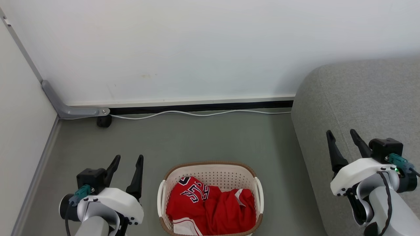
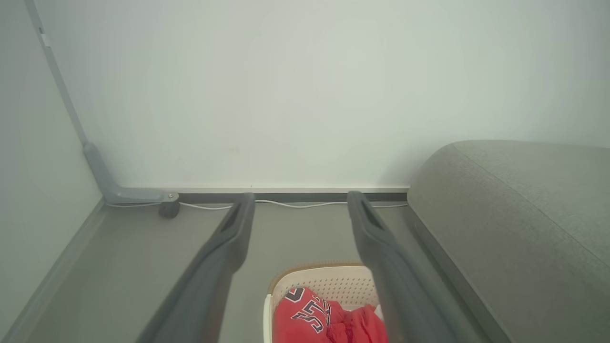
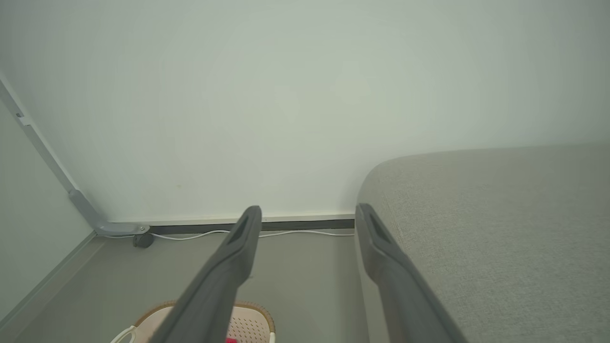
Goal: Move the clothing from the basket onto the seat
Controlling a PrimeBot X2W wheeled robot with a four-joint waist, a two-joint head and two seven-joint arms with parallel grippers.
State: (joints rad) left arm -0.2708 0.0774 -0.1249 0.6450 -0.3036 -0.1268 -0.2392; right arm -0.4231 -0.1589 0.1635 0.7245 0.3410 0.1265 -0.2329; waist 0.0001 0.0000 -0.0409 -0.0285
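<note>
Two sets of fingers [image 1: 136, 175] parted, clothing [image 1: 210, 206] between

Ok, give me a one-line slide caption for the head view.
Open left gripper and open right gripper flank the basket of red clothing; grey seat at right.

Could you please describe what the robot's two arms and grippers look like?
The left gripper and right gripper each have two long, dark, tapering jaws on a white shell dotted with small dark spots. A black block with a teal connector tops each wrist, and black cable runs down the grey forearms.
</note>
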